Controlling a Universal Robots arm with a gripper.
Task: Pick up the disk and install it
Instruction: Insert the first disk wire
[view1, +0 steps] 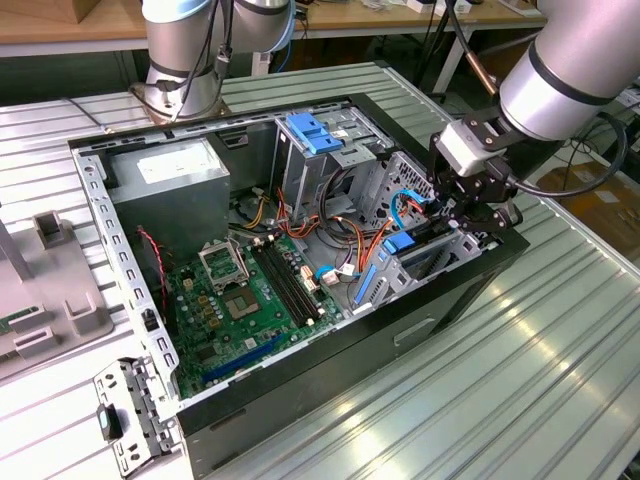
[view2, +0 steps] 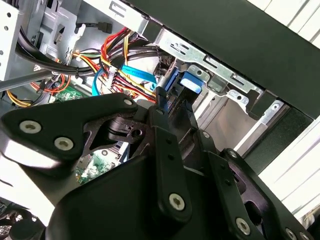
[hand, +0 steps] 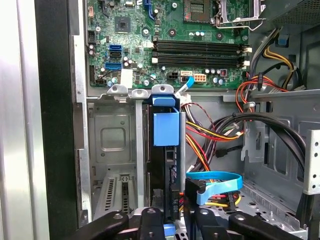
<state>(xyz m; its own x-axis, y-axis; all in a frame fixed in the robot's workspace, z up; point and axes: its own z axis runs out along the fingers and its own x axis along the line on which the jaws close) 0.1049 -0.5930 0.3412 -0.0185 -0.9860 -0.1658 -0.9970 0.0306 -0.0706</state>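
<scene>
The disk (hand: 165, 165) is being held edge-on in a slot of the grey drive cage (hand: 112, 145), with its blue rail tab (hand: 165, 128) pointing toward the green motherboard (hand: 165, 40). The gripper (hand: 172, 222) is being kept at the disk's cable-side end, fingers (hand: 151, 220) slightly open on either side of it. In the exterior view, the gripper (view1: 478, 205) is being shown at the cage (view1: 430, 255), beside orange and blue cables (view1: 400, 215) inside the open computer case (view1: 100, 200).

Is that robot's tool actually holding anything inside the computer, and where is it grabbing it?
It seems not to: its fingers are slightly open at the disk, standing on edge in the drive bay, by its near end. The tool sits there, but the contact itself is hidden.
</scene>
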